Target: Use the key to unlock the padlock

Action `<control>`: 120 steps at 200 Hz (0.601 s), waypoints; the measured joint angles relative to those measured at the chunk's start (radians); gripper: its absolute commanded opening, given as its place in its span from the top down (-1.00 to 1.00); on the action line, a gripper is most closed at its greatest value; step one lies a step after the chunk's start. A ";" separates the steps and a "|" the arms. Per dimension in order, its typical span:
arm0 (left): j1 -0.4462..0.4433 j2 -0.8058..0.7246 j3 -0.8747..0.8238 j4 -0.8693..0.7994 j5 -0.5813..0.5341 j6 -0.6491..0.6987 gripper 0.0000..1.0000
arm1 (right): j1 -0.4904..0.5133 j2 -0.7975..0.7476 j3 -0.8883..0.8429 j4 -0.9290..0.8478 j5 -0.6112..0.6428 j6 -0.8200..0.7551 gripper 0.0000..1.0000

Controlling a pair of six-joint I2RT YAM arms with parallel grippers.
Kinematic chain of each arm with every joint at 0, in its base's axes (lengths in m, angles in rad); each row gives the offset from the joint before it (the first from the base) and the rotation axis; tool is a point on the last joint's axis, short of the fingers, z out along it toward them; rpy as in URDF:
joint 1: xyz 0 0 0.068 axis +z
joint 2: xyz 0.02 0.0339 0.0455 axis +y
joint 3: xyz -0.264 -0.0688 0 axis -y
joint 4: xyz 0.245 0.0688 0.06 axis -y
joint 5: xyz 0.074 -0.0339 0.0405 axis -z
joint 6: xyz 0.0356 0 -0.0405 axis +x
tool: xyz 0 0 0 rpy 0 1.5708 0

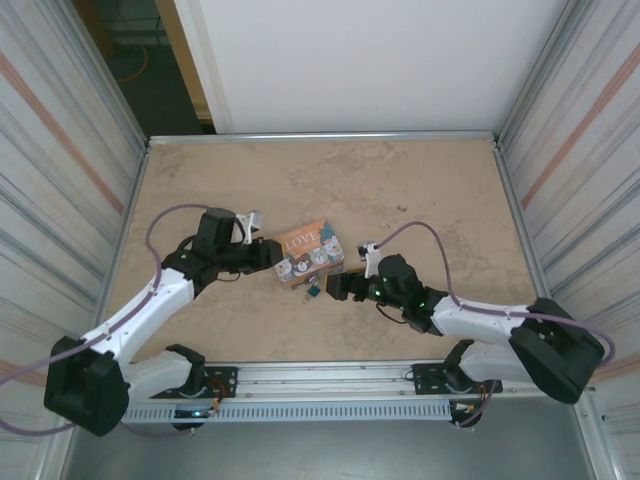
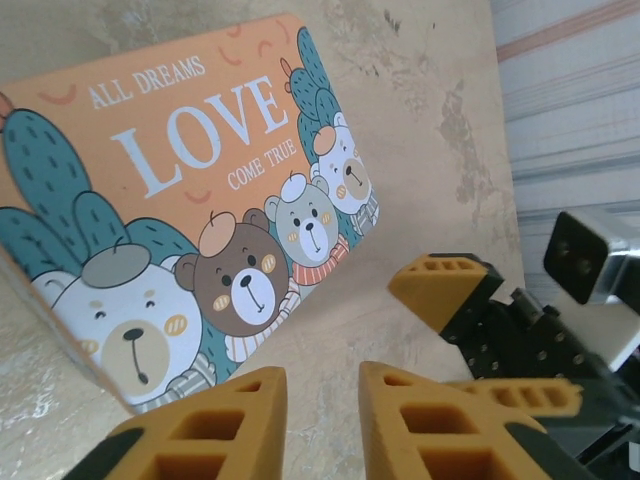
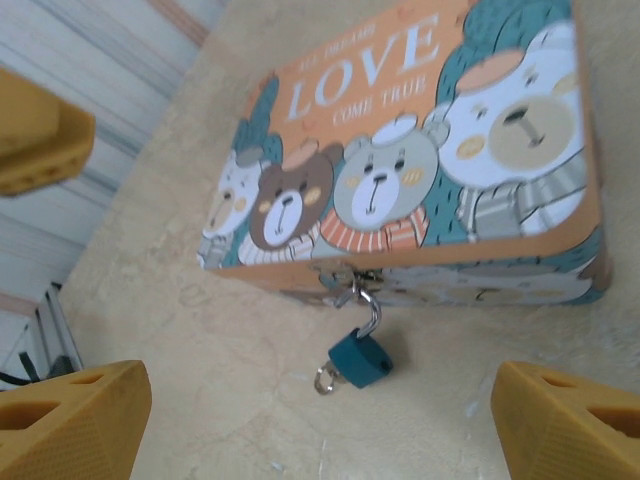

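Observation:
The small blue padlock lies on the table against the front of the orange "LOVE" box. Its silvery shackle hooks through the box's hasp, one leg standing free of the body. The key sticks out of the lock's underside, showing a small metal ring. My right gripper is open wide, one finger either side of the lock and short of it. My left gripper hovers over bare table beside the box, its fingers a narrow gap apart with nothing between. From above, the padlock sits just left of the right gripper.
The box lies mid-table between the left gripper and the right one. Metal rails and corrugated walls bound the table on both sides. Bare tabletop stretches behind the box.

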 measured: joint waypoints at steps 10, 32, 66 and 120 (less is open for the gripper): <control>-0.001 0.035 0.010 0.005 0.010 0.003 0.59 | 0.012 0.047 0.002 0.024 0.001 0.000 -0.72; -0.001 0.100 0.030 0.007 0.031 0.017 0.63 | 0.032 0.131 0.012 0.062 0.001 0.001 -0.70; -0.001 0.173 0.068 0.008 0.049 0.042 0.66 | 0.039 0.224 0.052 0.116 0.004 0.001 -0.63; -0.001 0.250 0.087 0.007 0.049 0.077 0.69 | 0.039 0.319 0.090 0.180 -0.006 0.000 -0.54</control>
